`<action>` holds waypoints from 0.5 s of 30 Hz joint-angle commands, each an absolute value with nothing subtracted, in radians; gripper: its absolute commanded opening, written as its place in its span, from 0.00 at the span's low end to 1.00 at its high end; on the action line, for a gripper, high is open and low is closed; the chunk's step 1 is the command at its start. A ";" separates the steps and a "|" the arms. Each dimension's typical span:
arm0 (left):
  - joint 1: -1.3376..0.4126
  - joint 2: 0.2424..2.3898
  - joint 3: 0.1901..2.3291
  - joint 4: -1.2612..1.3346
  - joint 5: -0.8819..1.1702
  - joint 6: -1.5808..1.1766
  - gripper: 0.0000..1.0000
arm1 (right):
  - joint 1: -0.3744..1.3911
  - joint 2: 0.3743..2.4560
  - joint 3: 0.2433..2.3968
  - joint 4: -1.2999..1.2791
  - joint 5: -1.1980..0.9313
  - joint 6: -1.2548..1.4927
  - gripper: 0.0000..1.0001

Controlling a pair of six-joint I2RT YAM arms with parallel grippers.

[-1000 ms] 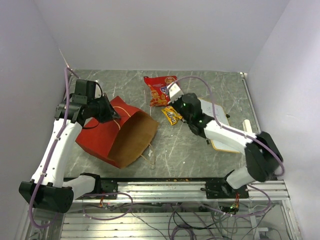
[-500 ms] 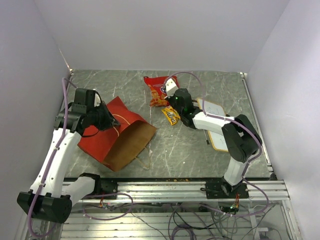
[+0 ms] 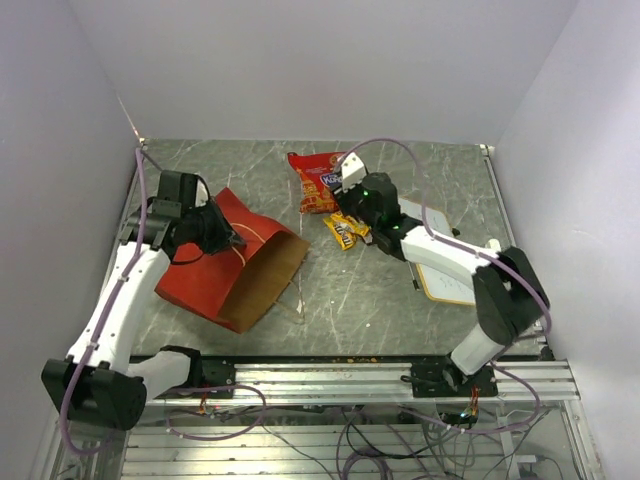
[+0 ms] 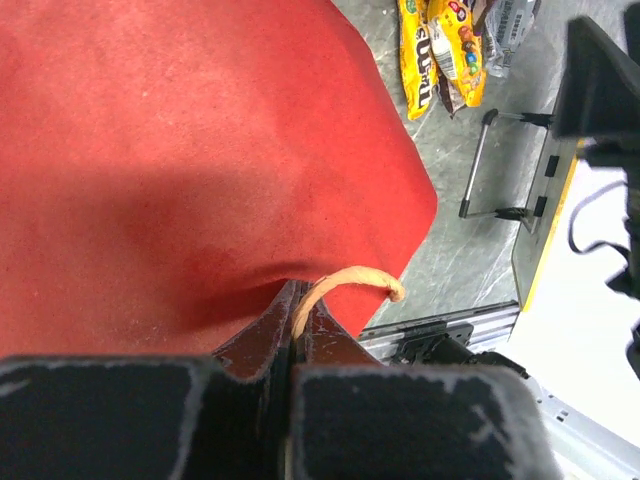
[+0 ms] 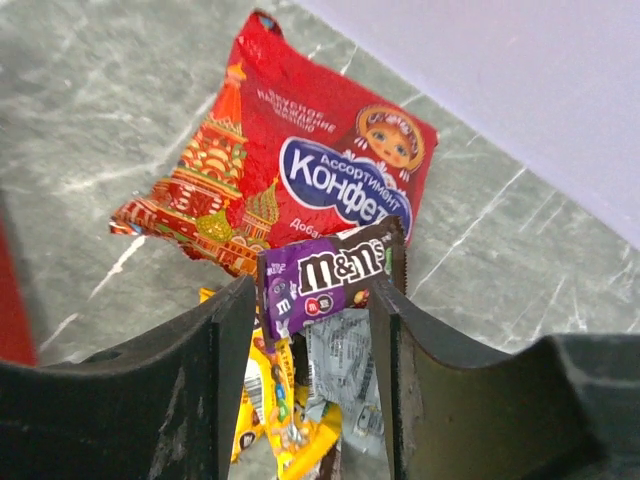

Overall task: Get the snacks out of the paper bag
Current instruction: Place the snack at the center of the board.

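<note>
The paper bag lies on its side at the left, red outside, with its brown mouth facing the near right. My left gripper is shut on its string handle at the bag's upper edge; the red bag fills the left wrist view. The large red packet lies on the table at the back, outside the bag. My right gripper hangs open over a small pile beside it: a purple-brown packet, a silvery wrapper and a yellow packet sit between its fingers. The red packet lies just beyond.
A white wood-framed board lies at the right under my right arm. The yellow packet also shows in the left wrist view past the bag's corner. Grey walls close in the table at the back and sides.
My left gripper still holds the bag about where it was. My right gripper still sits over the small pile, where a purple-brown packet shows.
</note>
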State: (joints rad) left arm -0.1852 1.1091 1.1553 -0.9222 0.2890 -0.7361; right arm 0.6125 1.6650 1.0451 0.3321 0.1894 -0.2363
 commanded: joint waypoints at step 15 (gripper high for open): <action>-0.341 1.315 1.271 -0.674 0.352 -0.688 0.07 | 0.609 1.203 0.757 0.243 -0.214 -0.178 0.61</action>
